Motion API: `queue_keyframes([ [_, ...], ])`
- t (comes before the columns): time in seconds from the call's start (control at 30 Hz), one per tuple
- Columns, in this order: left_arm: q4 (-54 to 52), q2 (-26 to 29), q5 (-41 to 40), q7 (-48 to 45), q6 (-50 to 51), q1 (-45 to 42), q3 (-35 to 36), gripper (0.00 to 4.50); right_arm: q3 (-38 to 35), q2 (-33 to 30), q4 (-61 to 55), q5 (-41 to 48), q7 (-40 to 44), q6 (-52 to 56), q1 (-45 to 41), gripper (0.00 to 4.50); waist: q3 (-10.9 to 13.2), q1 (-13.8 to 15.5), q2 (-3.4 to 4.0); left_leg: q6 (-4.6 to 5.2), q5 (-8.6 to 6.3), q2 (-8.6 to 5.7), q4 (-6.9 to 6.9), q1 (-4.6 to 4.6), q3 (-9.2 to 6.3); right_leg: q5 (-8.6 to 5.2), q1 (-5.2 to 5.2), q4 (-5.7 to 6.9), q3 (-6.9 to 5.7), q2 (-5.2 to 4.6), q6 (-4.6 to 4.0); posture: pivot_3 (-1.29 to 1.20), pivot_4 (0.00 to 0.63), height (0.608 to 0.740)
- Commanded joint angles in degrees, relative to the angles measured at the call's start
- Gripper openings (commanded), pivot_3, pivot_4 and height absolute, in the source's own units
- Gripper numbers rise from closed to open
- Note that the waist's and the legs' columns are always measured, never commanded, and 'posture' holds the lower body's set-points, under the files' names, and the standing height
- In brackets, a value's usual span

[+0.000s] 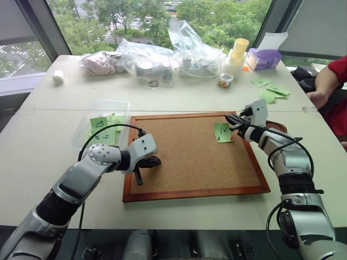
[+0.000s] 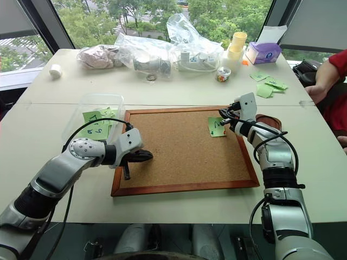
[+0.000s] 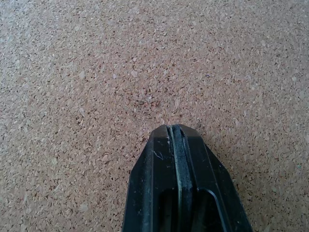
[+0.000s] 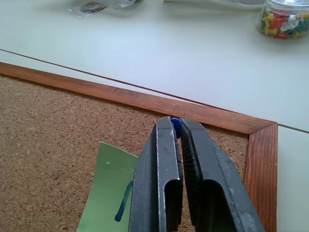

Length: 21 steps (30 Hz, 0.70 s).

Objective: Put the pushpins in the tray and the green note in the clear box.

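Table (image 1: 179,103): cluttered at far edge with clear bags (image 1: 162,54), stacked cups (image 1: 237,54), purple box (image 1: 264,58), pin jar (image 1: 224,80); loose green notes (image 1: 271,89) at far right, near a person's red sleeve (image 1: 339,67).
Corkboard (image 1: 190,157): wood-framed, lying flat mid-table, between both arms.
Clear box (image 1: 103,108): just left of corkboard, touching or nearly touching its frame; green notes with digits inside.
Tray (image 2: 269,119): reddish-brown, just past corkboard's right edge, mostly hidden behind right arm.
Green note (image 1: 222,132): on cork near far right corner, dark mark facing up, edges a little skewed to the frame; far edge loose on the cork.
Pushpin (image 4: 176,126): blue head, pinched at right fingertips, above the note's far edge.
Right gripper (image 1: 232,120): fingers closed on the pushpin, pointing left over the note.
Left gripper (image 1: 139,177): fingers pressed fully together, holding nothing, tips angled down at bare cork near the left frame.
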Motion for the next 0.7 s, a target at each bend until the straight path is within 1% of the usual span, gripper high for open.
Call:
queue_keyframes([
  [0.03, 0.7, 0.2, 0.4, -0.9, 1.4, 1.7, -2.3, 0.0, -7.0, -2.2, -3.5, 1.1, -5.4, -0.1, -0.7, 0.03, 0.0, 0.1, 0.0, 0.0, 0.0, 0.0, 0.0, 0.0, 0.0, 0.0, 0.0, 0.0, 0.0, -0.01, 0.0, 0.0, 0.15, 0.735],
  [0.1, 0.6, 0.3, 0.5, -0.9, 1.1, 1.5, -2.0, 0.0, -10.3, -4.8, -4.9, -0.1, -8.9, 1.4, 1.4, 0.03, 0.0, 0.2, 0.0, 0.0, 0.0, -0.01, 0.0, 0.0, 0.0, 0.0, 0.0, 0.0, 0.0, -0.02, 0.0, 0.0, 0.15, 0.735],
  [0.17, 0.7, 0.1, 0.6, -0.9, 0.8, 1.1, -1.9, 0.0, -12.0, -6.7, -7.2, -0.6, -10.6, 3.2, 3.9, 0.03, 0.0, 0.2, 0.0, 0.0, 0.0, -0.01, -0.03, -0.01, -0.01, 0.0, 0.0, -0.02, 0.0, -0.04, -0.01, 0.0, 0.15, 0.735],
  [0.37, 2.3, -0.8, 1.3, -1.3, -0.1, -0.5, -1.8, 0.0, -13.0, -9.6, -11.7, 0.0, -10.7, 9.8, 9.8, 0.03, -0.2, 0.0, 0.28, -0.04, 0.02, 0.0, -0.03, 0.15, 0.0, -0.01, 0.17, -0.03, 0.01, -0.01, -0.01, 0.0, 0.15, 0.735],
  [0.5, 3.0, -0.7, 1.9, -2.1, -1.1, -0.9, -2.4, 0.0, -12.7, -9.2, -9.7, 0.2, -10.3, 11.0, 9.5, 0.03, -0.2, 0.0, 0.32, -0.03, 0.02, -0.02, -0.02, 0.24, -0.01, -0.01, 0.29, -0.04, 0.03, 0.0, -0.01, 0.0, 0.15, 0.735],
  [0.7, 4.6, -1.8, 3.1, -2.5, -2.3, -1.9, -3.4, 0.0, -11.1, -8.7, -3.0, -1.9, -11.0, 8.7, 6.6, 0.03, -0.2, 0.3, 0.33, -0.01, 0.0, -0.06, -0.02, 0.24, -0.07, -0.01, 0.37, -0.1, 0.02, 0.0, -0.01, 0.0, 0.15, 0.735],
])
